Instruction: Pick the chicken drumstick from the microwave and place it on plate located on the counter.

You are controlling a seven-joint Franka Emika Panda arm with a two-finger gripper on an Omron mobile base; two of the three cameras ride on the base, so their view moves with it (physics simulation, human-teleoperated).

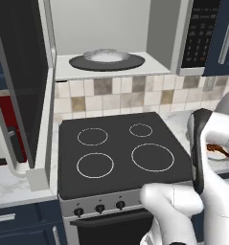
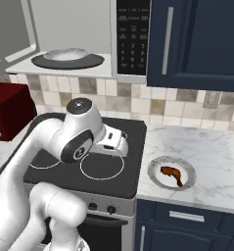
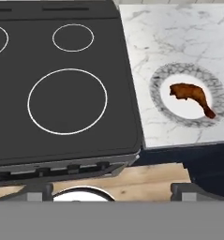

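Hand (image 3: 111, 192), tips set wide, nothing between them, hangs over stovetop (image 3: 62, 79) front edge. Chicken drumstick (image 3: 190, 96) lies on plate (image 3: 161, 96), on worktop (image 3: 155, 37) beside stovetop, long axis diagonal. Microwave (image 2: 69, 68) beyond, door open.

In the left base view, the white arm covers most of the patterned round plate (image 1: 216, 154) and the glossy reddish-brown chicken drumstick (image 1: 217, 148).
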